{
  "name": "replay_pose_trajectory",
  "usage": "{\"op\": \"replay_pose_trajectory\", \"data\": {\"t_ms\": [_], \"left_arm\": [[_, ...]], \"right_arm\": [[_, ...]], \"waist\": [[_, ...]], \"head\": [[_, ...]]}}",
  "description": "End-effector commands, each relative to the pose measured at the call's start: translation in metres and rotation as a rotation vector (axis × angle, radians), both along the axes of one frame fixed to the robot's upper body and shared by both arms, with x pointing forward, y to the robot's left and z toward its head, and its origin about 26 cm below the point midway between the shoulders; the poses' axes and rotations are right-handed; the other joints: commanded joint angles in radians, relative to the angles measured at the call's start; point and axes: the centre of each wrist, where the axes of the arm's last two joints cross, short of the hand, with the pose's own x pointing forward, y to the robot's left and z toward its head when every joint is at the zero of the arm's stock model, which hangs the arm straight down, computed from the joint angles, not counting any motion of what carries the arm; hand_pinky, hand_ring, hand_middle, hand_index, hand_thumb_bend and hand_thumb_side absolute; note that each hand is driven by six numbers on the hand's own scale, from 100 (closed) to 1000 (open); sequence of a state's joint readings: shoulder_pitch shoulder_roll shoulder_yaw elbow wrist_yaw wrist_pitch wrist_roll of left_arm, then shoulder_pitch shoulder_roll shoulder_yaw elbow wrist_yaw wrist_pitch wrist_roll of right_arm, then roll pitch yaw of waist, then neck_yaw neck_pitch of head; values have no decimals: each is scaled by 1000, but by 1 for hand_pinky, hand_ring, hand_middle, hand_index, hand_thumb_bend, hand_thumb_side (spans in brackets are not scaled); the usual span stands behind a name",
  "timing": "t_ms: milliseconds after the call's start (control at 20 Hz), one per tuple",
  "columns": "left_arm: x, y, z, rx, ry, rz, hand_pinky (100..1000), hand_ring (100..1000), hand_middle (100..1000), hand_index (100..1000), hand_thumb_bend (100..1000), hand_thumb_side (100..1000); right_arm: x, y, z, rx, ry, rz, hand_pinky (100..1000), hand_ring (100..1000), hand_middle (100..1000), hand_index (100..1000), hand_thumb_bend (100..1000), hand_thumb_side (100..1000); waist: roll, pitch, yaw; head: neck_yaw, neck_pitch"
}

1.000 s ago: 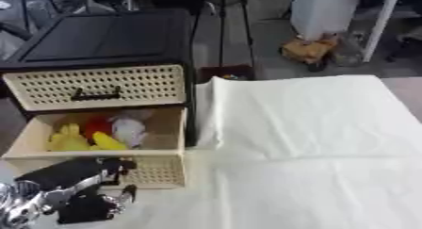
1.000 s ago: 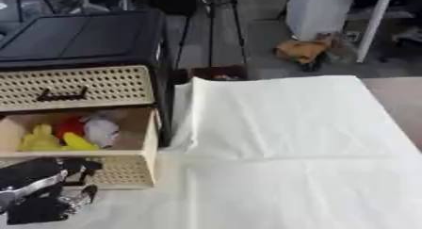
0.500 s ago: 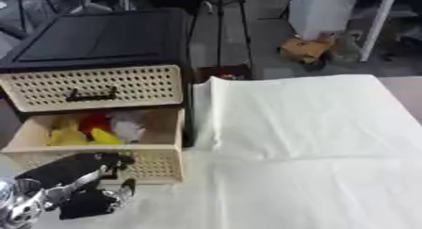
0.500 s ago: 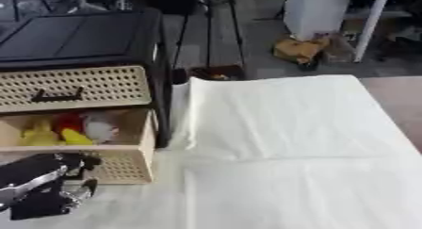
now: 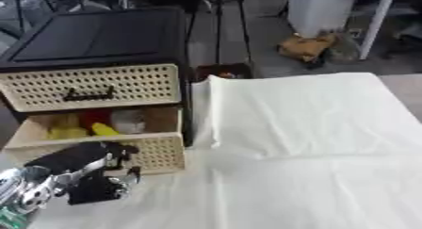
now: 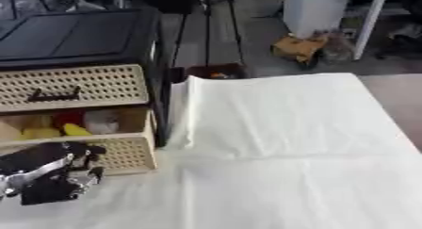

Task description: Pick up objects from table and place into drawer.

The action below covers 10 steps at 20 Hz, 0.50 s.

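Observation:
A black cabinet point(image 5: 99, 35) with two cream perforated drawers stands at the table's left. Its upper drawer point(image 5: 91, 86) is closed. The lower drawer point(image 5: 161, 152) is pulled partly out and holds yellow pieces point(image 5: 103, 129), a red thing point(image 5: 95, 116) and a pale grey-white thing point(image 5: 128, 120). My left hand point(image 5: 78, 164) is low at the left, against the lower drawer's front panel, fingers relaxed and holding nothing. The right hand shows in neither view.
A white cloth point(image 5: 313, 143) covers the table to the right of the cabinet, with a fold point(image 5: 214, 115) beside the cabinet. Beyond the far edge, on the floor, are a brown bag point(image 5: 305, 46) and a white unit point(image 5: 321, 9).
The lower drawer has slid further into the cabinet, and my left hand has moved forward with its front panel.

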<state>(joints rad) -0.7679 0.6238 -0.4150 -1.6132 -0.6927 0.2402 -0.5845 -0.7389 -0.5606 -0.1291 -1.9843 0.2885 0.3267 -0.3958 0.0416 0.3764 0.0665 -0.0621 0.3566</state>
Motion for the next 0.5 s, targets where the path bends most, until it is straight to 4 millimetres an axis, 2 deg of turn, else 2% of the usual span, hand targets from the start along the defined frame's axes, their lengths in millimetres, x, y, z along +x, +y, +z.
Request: {"op": "replay_pose_trajectory", "data": {"t_ms": [50, 500], "left_arm": [[6, 9, 10, 2, -47, 35, 225, 407, 941, 1000, 100, 1000], [22, 15, 11, -18, -78, 75, 230, 410, 947, 1000, 100, 1000]], "right_arm": [[-6, 0, 8, -17, -33, -4, 421, 496, 447, 624, 100, 868], [-6, 1, 9, -17, -38, 1, 422, 497, 447, 623, 100, 867]], "waist": [[-1, -16, 0], [1, -12, -10]], "head": [[4, -16], [10, -23]]}}
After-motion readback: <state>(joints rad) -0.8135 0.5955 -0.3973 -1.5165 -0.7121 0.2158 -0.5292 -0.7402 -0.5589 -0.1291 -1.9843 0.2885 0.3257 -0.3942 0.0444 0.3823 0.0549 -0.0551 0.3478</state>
